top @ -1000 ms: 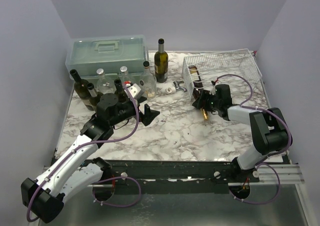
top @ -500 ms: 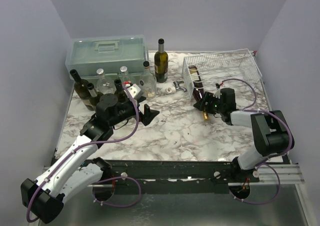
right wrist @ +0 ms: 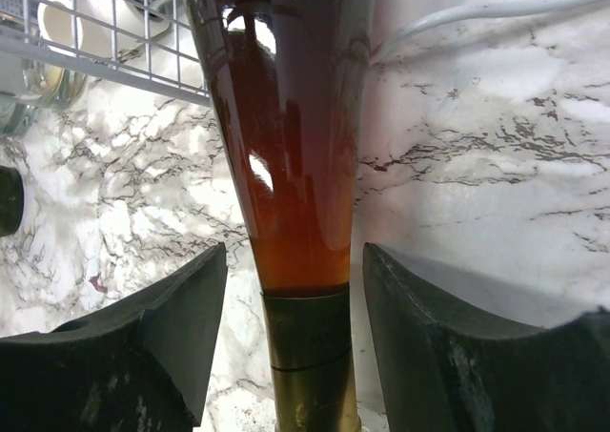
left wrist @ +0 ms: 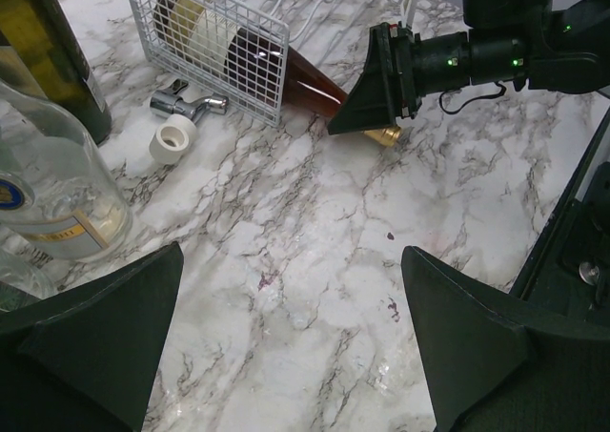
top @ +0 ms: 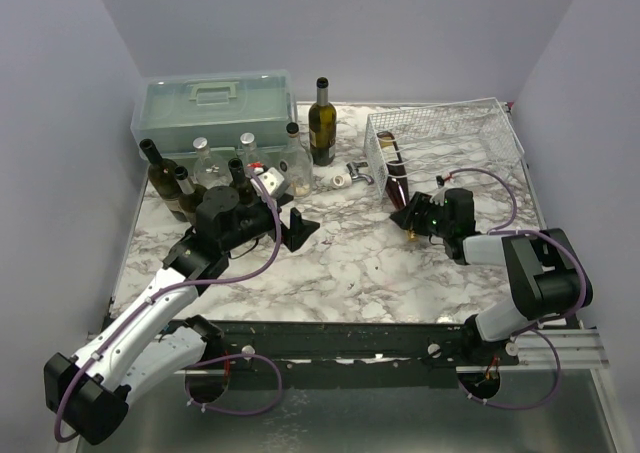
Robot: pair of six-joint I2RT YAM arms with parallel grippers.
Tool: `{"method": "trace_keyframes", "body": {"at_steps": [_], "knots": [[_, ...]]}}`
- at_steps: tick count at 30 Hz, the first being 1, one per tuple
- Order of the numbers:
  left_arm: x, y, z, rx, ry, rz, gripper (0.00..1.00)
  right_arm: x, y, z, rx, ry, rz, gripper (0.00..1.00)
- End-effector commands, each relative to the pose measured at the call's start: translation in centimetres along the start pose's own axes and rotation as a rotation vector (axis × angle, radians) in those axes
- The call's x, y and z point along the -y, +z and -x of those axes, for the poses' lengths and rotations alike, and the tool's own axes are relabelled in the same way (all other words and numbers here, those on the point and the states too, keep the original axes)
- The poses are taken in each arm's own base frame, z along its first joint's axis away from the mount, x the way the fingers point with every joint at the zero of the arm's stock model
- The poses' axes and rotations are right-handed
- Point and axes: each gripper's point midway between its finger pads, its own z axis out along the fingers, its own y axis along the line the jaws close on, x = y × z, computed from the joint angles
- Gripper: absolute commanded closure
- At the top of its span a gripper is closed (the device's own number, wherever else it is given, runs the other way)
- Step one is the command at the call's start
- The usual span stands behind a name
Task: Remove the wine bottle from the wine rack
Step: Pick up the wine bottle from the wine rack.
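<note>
Top view and both wrist views. Nearest the arm bases, the left hand (left wrist: 291, 260) hovers released above the white marble-patterned bench (top: 340, 263), its black fingers spread wide with nothing between them. Slightly farther and to the right, the right hand (top: 410, 216) straddles the neck of the dark amber glass wine bottle (right wrist: 295, 165). Its fingers flank the glass just above the gold foil cap, with slivers of bench visible on either side, so the hand is unclenched and not yet grasping.

The bottle lies on its side. Its cream-labelled body rests in the leftmost cradle of the white wire-mesh wine rack (top: 430, 111), and its neck projects out through the rack's near wall, slanting down towards the bench.

Left of the rack, a small white roll of tape (left wrist: 173, 138) lies just beside a chrome metal fitting (left wrist: 186, 101). Farther left stands a group of dark and clear glass bottles (top: 210, 168), and behind them a pale green translucent plastic toolbox (top: 215, 98). A dark green glass bottle (top: 321, 123) stands upright between toolbox and rack.
</note>
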Motion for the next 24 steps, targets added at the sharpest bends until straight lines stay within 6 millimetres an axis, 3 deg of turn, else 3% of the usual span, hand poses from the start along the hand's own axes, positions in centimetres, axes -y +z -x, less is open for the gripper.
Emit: {"method": "trace_keyframes", "body": {"at_steps": [1,15,24], "knots": [[-0.4,0.2,-0.3,-0.004,0.006,0.01,0.01,1.6,-0.2,-2.1,-0.046,0.007,-0.05,0.38],[-0.5,0.2,-0.3,-0.003,0.009,0.016,0.01,1.4,0.7,-1.4,-0.009,-0.039,-0.081,0.4],[-0.5,0.1,-0.2,0.0,0.012,0.015,0.01,1.2,0.8,-1.6,-0.017,-0.069,-0.096,0.52]]}}
